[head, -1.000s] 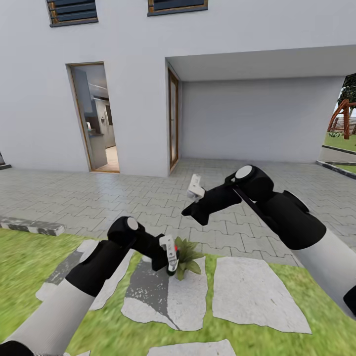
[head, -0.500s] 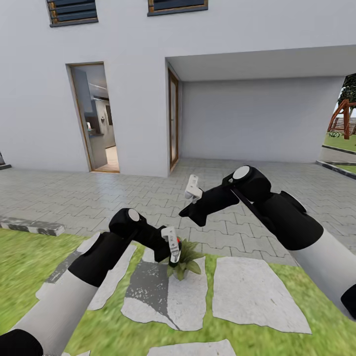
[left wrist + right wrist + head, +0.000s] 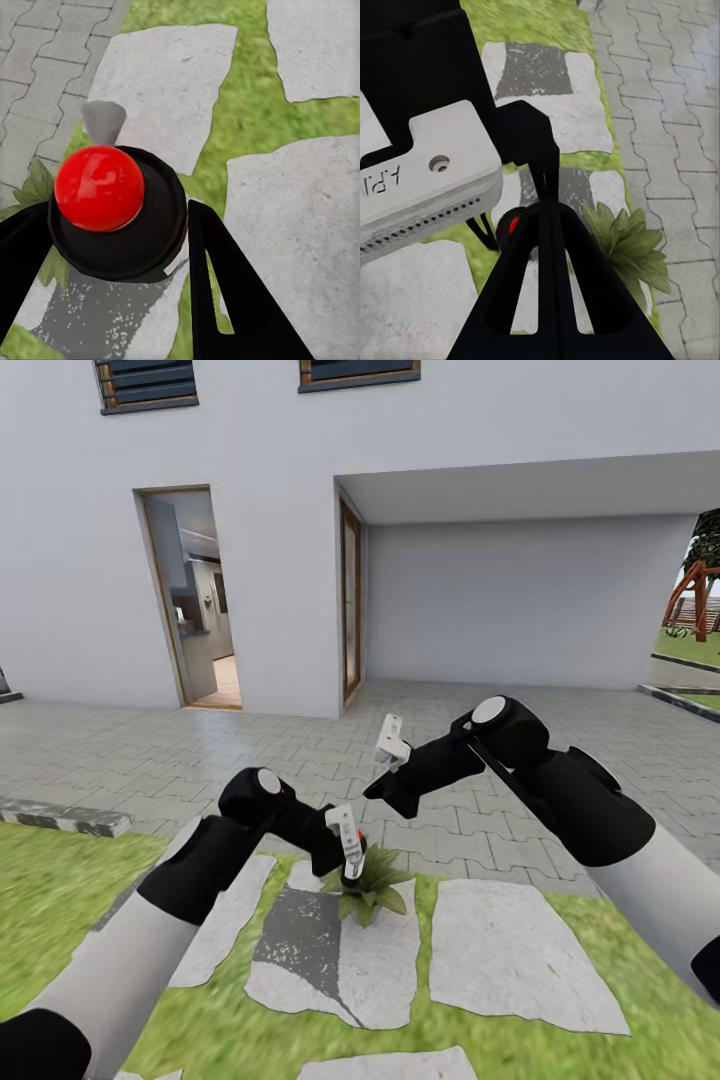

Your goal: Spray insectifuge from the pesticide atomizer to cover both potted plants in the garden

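Observation:
The pesticide atomizer (image 3: 116, 221) is a dark bottle with a red button top (image 3: 97, 187) and a small grey nozzle (image 3: 103, 120). My left gripper (image 3: 352, 860) is shut on it, and the black fingers (image 3: 225, 289) flank its body. It hangs just above a potted plant (image 3: 372, 885) with broad green leaves, which stands on a stepping stone (image 3: 330, 950) in the garden lawn. The plant's leaves (image 3: 626, 244) also appear in the right wrist view. My right gripper (image 3: 376, 788) hovers higher, behind the plant over the paving, its fingers (image 3: 547, 247) pressed together with nothing between them.
Grey paving (image 3: 200, 760) runs from the lawn edge to the white house, with an open doorway (image 3: 195, 600) at the left. Another large stepping stone (image 3: 520, 950) lies to the right of the plant. A kerb block (image 3: 60, 817) sits at the left edge of the grass (image 3: 60, 900).
My left gripper has lifted the atomizer a little and moved it slightly right, closer over the plant. The right arm has drifted slightly left.

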### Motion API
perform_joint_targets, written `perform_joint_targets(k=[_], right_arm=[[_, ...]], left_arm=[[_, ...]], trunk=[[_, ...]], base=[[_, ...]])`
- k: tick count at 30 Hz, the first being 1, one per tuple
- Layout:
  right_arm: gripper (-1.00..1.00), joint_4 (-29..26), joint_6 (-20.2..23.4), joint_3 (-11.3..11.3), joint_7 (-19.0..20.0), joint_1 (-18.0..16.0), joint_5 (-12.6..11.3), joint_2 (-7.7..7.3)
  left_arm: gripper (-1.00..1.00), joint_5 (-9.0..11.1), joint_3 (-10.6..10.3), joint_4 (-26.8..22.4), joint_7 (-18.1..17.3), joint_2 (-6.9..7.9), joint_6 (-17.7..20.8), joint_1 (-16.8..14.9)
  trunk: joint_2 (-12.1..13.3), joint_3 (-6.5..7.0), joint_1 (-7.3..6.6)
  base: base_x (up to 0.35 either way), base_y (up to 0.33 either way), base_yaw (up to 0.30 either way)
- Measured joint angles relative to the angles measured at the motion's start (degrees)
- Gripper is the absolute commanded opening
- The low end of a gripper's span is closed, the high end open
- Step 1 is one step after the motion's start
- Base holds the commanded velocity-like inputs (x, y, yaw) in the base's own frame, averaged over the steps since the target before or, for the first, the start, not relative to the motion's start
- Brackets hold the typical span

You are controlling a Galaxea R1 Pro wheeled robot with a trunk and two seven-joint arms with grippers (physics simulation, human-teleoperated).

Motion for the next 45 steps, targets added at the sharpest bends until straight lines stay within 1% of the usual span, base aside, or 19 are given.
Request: perform_joint_targets(k=[18,21,23,26,32,45], right_arm=[[-1.0,0.0,0.0,-0.16,0.07,-0.02,0.18,-0.51],[-1.0,0.0,0.0,-0.17,0.04,-0.02,0.19,-0.52],[-1.0,0.0,0.0,-0.17,0.01,-0.02,0.19,-0.53],[-1.0,0.02,0.0,-0.17,-0.01,-0.02,0.2,-0.53],[-1.0,0.04,0.01,-0.19,-0.02,-0.02,0.2,-0.53],[-1.0,0.01,0.01,-0.42,-0.01,-0.02,0.26,-0.6]], left_arm=[[-1.0,0.05,0.21,-0.47,-0.04,-0.06,0.11,-0.24],[-1.0,0.15,0.26,-0.52,-0.06,-0.08,0.12,-0.79],[-1.0,0.21,0.28,-0.53,-0.09,-0.22,0.16,-1.09],[-1.0,0.19,0.34,-0.54,-0.12,-0.97,0.18,-1.3],[-1.0,0.21,0.34,-0.55,-0.09,-1.47,0.21,-1.97],[-1.0,0.26,0.33,-0.56,-0.06,-1.62,1.18,-3.08]], trunk=[[0.0,0.0,0.0],[0.0,0.0,0.0],[0.0,0.0,0.0],[0.0,0.0,0.0],[0.0,0.0,0.0],[0.0,0.0,0.0]], base=[[0.0,0.0,0.0],[0.0,0.0,0.0],[0.0,0.0,0.0],[0.0,0.0,0.0],[0.0,0.0,0.0],[0.0,0.0,0.0]])
